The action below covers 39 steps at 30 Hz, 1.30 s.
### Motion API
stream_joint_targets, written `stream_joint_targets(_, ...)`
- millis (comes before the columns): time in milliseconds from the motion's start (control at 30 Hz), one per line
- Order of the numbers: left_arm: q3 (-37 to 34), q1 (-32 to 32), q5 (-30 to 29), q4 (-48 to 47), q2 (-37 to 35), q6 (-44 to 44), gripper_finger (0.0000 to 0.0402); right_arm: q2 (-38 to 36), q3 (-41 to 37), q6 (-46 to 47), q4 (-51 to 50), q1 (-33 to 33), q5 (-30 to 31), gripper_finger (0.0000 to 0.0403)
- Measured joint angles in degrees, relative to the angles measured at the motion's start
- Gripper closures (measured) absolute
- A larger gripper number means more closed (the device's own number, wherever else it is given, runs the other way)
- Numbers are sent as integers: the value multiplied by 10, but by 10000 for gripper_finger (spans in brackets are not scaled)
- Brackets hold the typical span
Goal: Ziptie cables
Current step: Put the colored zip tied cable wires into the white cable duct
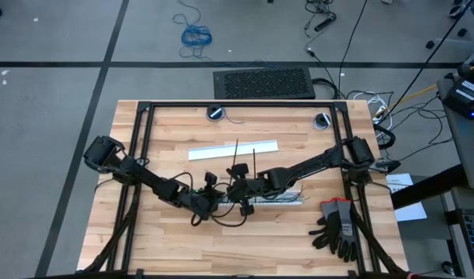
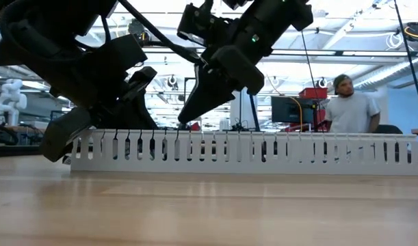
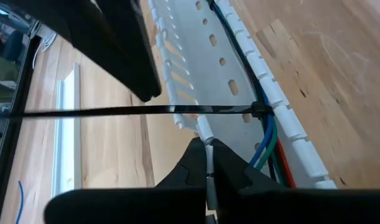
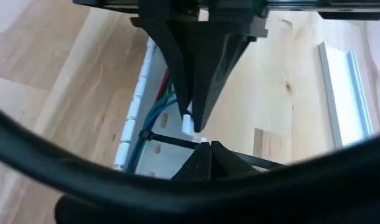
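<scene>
Item: cables (image 3: 265,144), blue, green and red, lying inside the white slotted tray (image 3: 217,74). One ziptie (image 3: 121,111) is looped round them at the tray's wall, its tail running straight out across the tray.

Left gripper (image 3: 209,163): fingers pressed together on the tray's near wall, just beside the ziptie.

Right gripper (image 4: 204,148): fingers pressed together at the ziptie's tail, beside the tray; whether it pinches the strip is unclear.

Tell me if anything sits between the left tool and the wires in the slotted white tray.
Yes. The left tool, shut, sits at the tray's toothed side wall, outside the channel. The cables lie inside along the far wall, already looped by a ziptie. That near wall and the ziptie's tail lie between them.
</scene>
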Motion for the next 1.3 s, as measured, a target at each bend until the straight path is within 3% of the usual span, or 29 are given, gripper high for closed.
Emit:
stream_joint_targets(600, 0, 0, 0, 0, 0, -4, 398, 49, 0, -24, 68, -24, -21, 403)
stream_joint_targets(900, 0, 0, 0, 3, 0, -4, 398, 49, 4, -4, 23, -24, -40, 403)
stream_joint_targets(1300, 0, 0, 1, 3, 0, -4, 398, -3, 0, 2, -66, 13, 50, 403)
